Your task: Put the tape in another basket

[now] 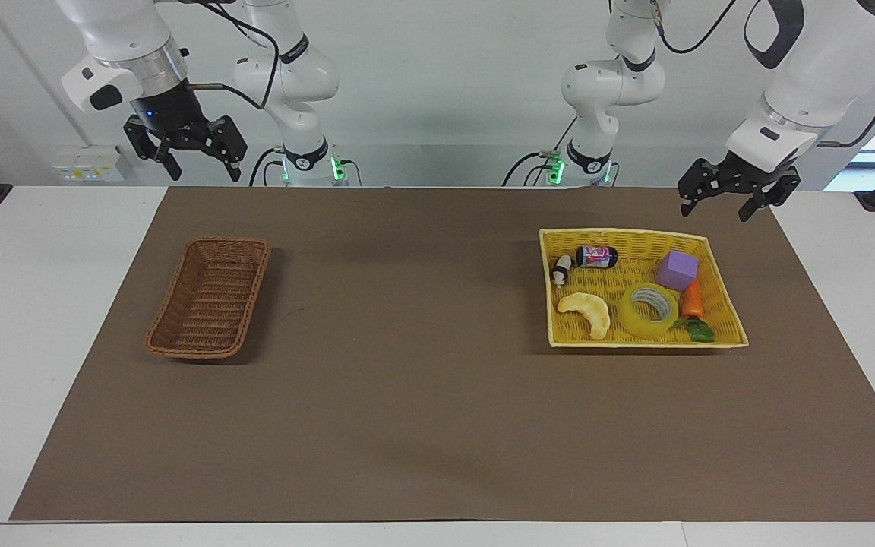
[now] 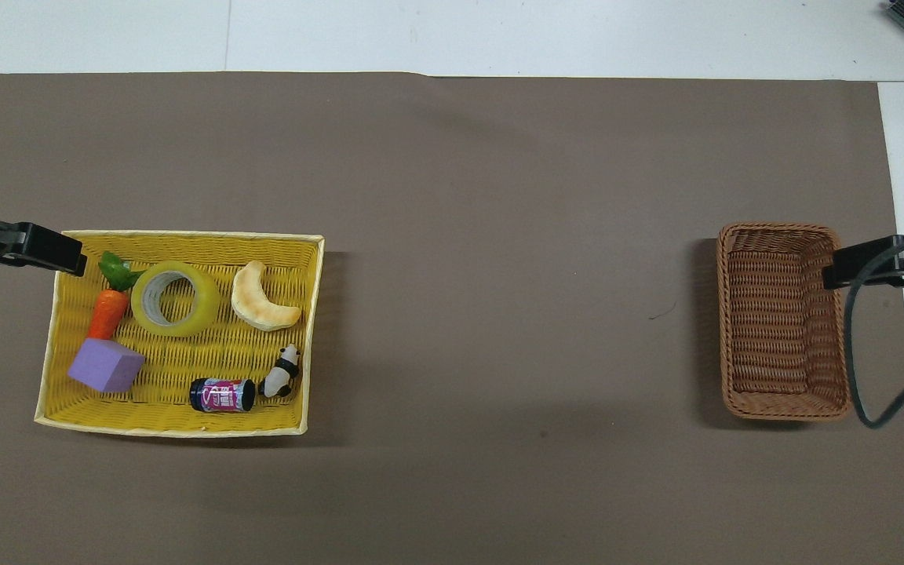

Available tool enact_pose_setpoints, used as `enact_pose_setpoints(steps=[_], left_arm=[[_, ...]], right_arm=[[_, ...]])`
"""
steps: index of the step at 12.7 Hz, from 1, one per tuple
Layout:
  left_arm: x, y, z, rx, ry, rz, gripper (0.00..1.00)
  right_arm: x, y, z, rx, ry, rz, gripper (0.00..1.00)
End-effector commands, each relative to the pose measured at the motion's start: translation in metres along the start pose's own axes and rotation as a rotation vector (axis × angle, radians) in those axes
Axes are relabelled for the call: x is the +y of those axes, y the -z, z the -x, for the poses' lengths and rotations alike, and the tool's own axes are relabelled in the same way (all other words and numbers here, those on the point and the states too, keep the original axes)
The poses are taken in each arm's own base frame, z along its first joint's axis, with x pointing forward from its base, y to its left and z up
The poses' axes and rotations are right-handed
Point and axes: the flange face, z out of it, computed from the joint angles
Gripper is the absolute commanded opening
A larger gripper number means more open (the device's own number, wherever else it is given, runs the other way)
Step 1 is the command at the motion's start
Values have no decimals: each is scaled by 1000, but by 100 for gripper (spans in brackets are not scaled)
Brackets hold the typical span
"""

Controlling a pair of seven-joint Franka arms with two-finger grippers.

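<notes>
The tape (image 1: 639, 325) lies flat in the shallow yellow tray-basket (image 1: 627, 234) at the left arm's end of the table, between a pale banana-like toy and a toy carrot. It also shows in the overhead view (image 2: 201, 310). The brown wicker basket (image 1: 210, 296) stands empty at the right arm's end, and shows in the overhead view (image 2: 781, 322) too. My left gripper (image 1: 717, 209) is open and empty, raised over the tray's corner by the carrot's leaves. My right gripper (image 1: 206, 173) is open and empty, raised over the mat's edge near the brown basket.
The tray (image 2: 185, 235) also holds the banana toy (image 2: 264, 302), a carrot (image 2: 107, 310), a purple cube (image 2: 105, 367), a small dark jar (image 2: 222, 395) and a panda figure (image 2: 283, 373). A brown mat (image 1: 407, 380) covers the table between the baskets.
</notes>
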Motion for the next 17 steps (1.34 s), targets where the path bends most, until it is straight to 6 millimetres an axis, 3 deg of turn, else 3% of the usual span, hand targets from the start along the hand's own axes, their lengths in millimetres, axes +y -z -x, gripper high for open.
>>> enact_pose_setpoints(steps=[1, 17], left_arm=[[2, 2, 7, -19, -13, -6, 100], [-1, 1, 7, -19, -4, -6, 100]], right_arm=[[1, -3, 3, 14, 3, -15, 100], [6, -6, 10, 8, 4, 31, 100]])
